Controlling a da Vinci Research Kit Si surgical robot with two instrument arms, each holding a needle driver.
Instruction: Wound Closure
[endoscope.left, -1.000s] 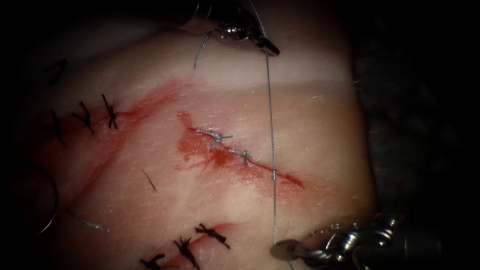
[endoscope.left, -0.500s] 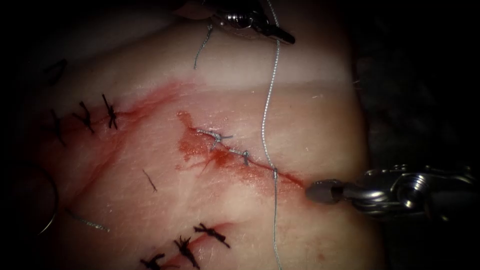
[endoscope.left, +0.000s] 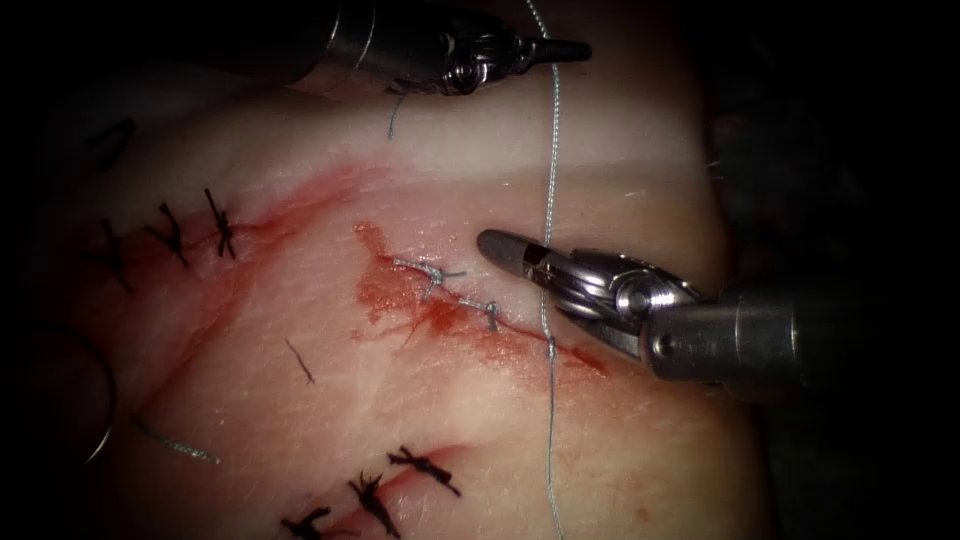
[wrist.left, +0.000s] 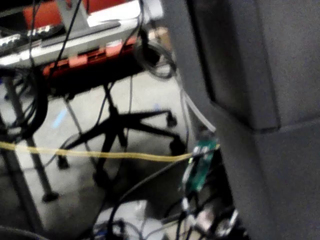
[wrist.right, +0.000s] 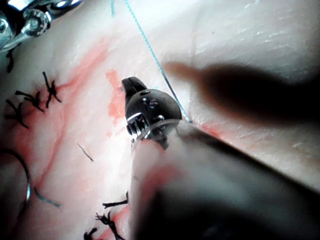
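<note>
Where the tissue (endoscope.left: 640, 470) lies nearest, three dark stitches (endoscope.left: 370, 495) close an older cut, and the thread (endoscope.left: 549, 430) runs in from the near edge. To the left, well apart from the open cut, the needle (endoscope.left: 112, 400) lies free on the tissue with neither tool holding it; whether its tip is in the tissue cannot be told. A short cut end of thread (endoscope.left: 170, 440) lies just right of it.

Farther in, the cut (endoscope.left: 520, 330) slants across the middle, ringed by red fluid (endoscope.left: 390, 295). Two pale stitches (endoscope.left: 435, 272) sit on its left part, and the thread passes through the tissue near its right end. The right tool (endoscope.left: 497, 245) reaches leftward just beyond the cut, jaws pressed together and gripping nothing, while the thread crosses at their base; the right wrist view shows this tool (wrist.right: 131, 85) beside the thread (wrist.right: 150, 50).

More dark stitches (endoscope.left: 190, 230) lie at the left. Farthest off, the left tool (endoscope.left: 568, 48) points right, jaws narrow and closed, seemingly pinching the thread where it crosses them.
</note>
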